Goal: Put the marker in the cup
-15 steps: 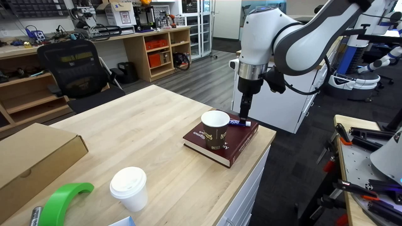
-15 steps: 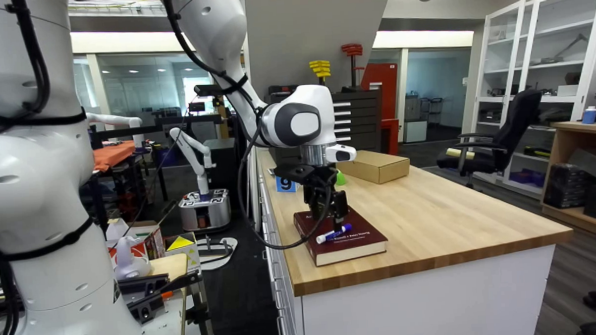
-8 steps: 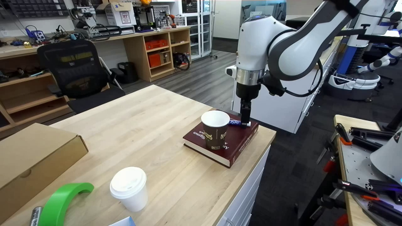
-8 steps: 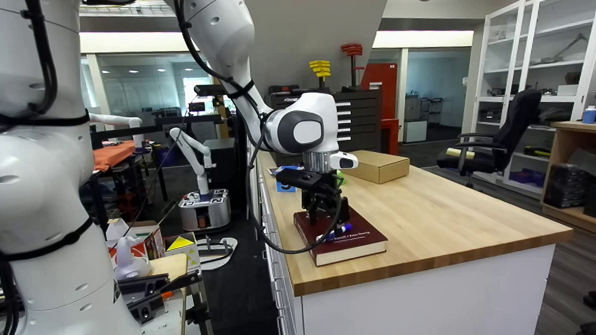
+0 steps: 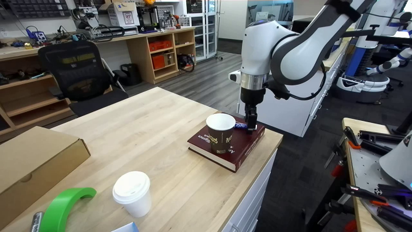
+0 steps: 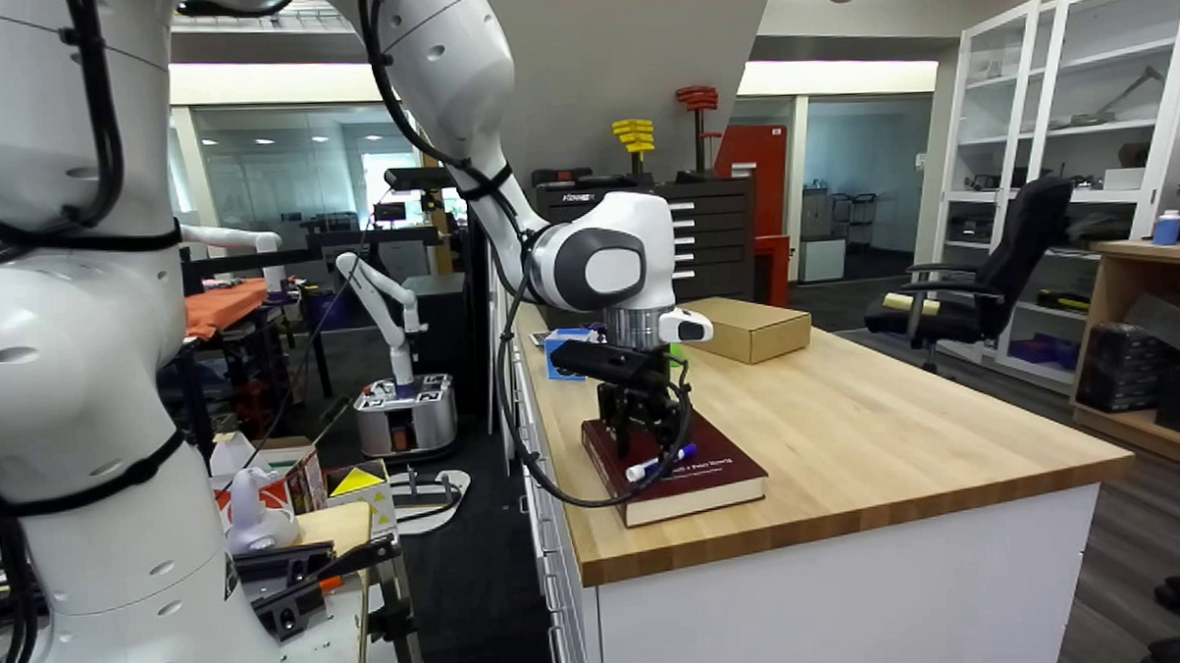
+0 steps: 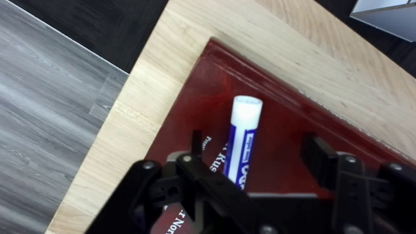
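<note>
The marker [image 5: 239, 126], blue with a white end, lies on the dark red book [image 5: 246, 145]. It also shows in an exterior view [image 6: 644, 470], partly behind a cable, and in the wrist view [image 7: 244, 130]. The cup [image 5: 222, 140], brown outside with a white inside and rim, stands upright on the book. It is hidden in an exterior view and out of the wrist view. My gripper [image 7: 256, 152] is open and points down just over the book, with the marker lying between its spread fingers. Its fingertips [image 5: 250, 130] are low beside the marker's white end.
A white lidded cup [image 5: 133, 193], a green arch [image 5: 62, 207], a blue box [image 6: 563, 352] and a cardboard box [image 5: 38, 158] are on the wooden table [image 5: 173, 167]. The book lies near the table's corner. A robot cable [image 6: 541, 471] hangs in a loop beside the gripper.
The gripper has come down and shifted slightly, so its fingers now reach lower by the marker. The marker, cup and book have not visibly moved.
</note>
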`<state>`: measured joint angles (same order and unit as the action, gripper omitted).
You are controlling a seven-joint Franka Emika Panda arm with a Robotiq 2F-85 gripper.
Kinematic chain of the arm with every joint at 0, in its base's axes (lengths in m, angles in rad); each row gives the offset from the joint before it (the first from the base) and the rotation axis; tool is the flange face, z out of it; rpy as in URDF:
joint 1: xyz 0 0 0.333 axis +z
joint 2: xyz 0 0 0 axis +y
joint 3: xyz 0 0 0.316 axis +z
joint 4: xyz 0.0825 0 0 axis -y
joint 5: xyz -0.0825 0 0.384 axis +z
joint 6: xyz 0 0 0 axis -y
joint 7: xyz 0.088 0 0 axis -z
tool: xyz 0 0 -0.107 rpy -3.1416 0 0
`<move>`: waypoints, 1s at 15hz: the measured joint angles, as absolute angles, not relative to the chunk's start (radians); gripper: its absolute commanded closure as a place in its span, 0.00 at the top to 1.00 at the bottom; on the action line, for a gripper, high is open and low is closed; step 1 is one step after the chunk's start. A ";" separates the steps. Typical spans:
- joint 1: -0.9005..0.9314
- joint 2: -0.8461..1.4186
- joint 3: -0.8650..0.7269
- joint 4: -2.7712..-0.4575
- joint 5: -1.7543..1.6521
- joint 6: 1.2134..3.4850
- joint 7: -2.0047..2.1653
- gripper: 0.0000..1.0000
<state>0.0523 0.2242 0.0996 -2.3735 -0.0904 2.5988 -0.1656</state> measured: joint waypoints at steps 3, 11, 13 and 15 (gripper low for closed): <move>0.052 0.224 0.099 -2.373 -0.090 2.599 -0.181 0.28; 0.047 0.224 0.098 -2.371 -0.090 2.599 -0.196 0.05; 0.047 0.223 0.096 -2.370 -0.090 2.599 -0.196 0.05; 0.047 0.218 0.094 -2.370 -0.090 2.598 -0.196 0.05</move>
<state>0.0471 0.2179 0.0935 -2.3703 -0.0899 2.5984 -0.1963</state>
